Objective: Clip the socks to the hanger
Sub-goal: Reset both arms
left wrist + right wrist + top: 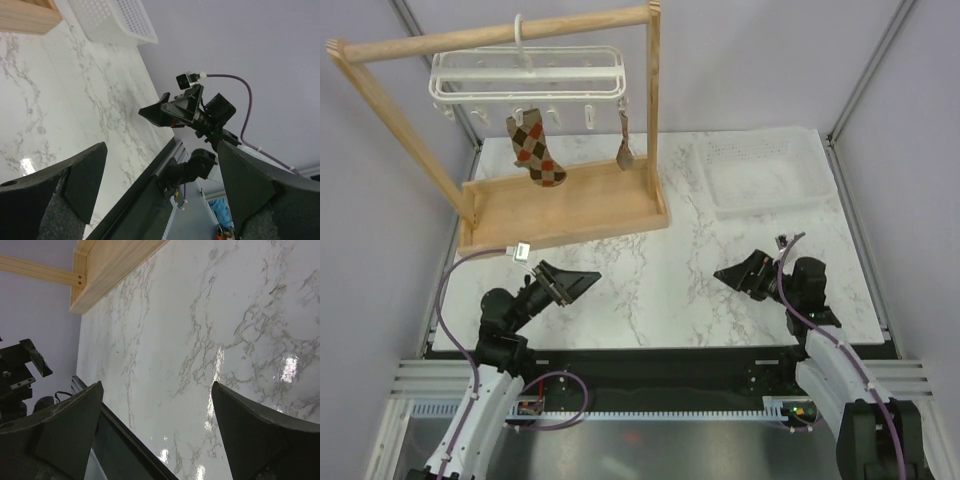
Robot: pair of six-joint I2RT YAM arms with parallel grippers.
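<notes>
Nearest me, my left gripper (580, 287) and right gripper (728, 281) hover spread wide and empty above the glossy white marble-veined desk (660, 270). Both tan argyle fabric socks (535, 148) hang from the white plastic rectangular hanger (525, 75) on the wooden rack (560, 205). Pale grey walls (770, 60) enclose everything.

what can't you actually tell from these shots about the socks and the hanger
1. Top view: whether the hanger clips really grip the patterned sock; they are too small to see.
2. Top view: the second sock hangs edge-on, so its pattern is hidden.
3. Both wrist views: socks and hanger lie outside the frame.
</notes>
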